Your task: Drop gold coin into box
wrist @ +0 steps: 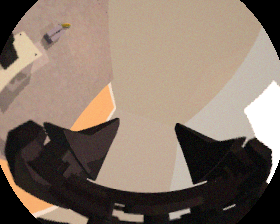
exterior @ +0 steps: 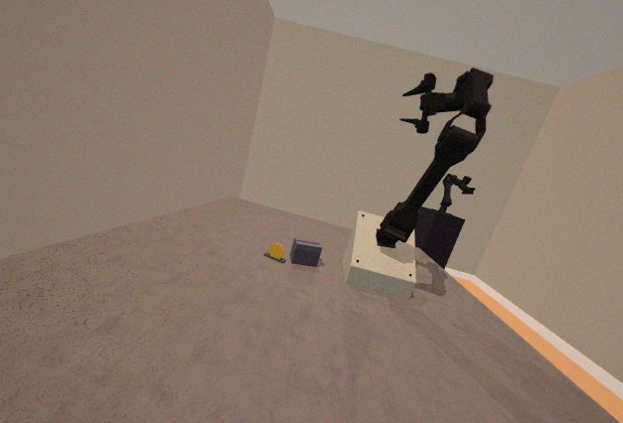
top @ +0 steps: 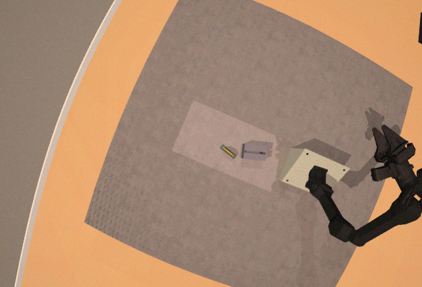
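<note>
A: End effector (exterior: 411, 106) seen raised high, fingers spread wide, nothing held; aimed away from the work.

B: Coin (exterior: 276, 249) kept upright in holder (exterior: 275, 257) for edge grasping, just beside box (exterior: 305, 251) on counter (exterior: 172, 324).

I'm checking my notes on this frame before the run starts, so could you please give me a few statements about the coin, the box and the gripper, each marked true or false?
1. The gold coin stands on edge in its green holder. True.
2. The gripper is shut on the coin. False: its fingers stand wide apart, high above the table, holding nothing.
3. The grey box stands between the coin's holder and the arm's pale base block. True.
4. The coin is already inside the box. False: it is in its holder beside the box.
5. The slot is in the box's lid. True.
</note>
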{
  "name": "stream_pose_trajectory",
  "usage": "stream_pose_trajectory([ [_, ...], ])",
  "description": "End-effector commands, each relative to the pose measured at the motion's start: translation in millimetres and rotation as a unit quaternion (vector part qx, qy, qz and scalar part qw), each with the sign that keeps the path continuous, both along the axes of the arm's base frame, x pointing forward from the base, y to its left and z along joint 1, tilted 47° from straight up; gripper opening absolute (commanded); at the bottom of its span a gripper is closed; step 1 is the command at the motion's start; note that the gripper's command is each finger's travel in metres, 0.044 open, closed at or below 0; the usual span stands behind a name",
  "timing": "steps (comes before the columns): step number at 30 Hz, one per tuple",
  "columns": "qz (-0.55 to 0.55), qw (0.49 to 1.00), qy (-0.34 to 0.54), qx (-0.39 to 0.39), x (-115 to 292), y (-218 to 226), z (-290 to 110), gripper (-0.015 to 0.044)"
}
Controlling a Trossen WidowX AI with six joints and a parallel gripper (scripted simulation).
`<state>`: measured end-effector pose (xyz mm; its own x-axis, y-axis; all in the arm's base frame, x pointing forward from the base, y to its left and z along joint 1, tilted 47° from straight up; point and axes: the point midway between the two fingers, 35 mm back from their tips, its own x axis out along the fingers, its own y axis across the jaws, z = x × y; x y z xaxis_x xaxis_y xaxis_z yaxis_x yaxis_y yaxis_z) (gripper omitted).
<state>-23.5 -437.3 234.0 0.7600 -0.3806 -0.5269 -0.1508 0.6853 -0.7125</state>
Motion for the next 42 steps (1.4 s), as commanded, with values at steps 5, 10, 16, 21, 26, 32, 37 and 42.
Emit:
stream_pose_trajectory([
  [5,0.021,0.997,-0.012,0.078,56,4,-15,0.0269],
  [10,0.032,0.979,-0.03,0.198,127,19,-37,0.0161],
  [16,0.037,0.928,-0.01,0.37,225,67,-70,0.0161],
  [21,0.022,0.87,0.044,0.49,293,127,-96,0.0161],
  [26,-0.012,0.807,0.119,0.578,343,200,-122,0.0161],
  [32,-0.083,0.706,0.229,0.665,381,301,-152,0.0161],
  [37,-0.167,0.623,0.331,0.689,388,390,-177,0.0161],
  [42,-0.218,0.583,0.381,0.684,383,435,-189,0.0161],
])
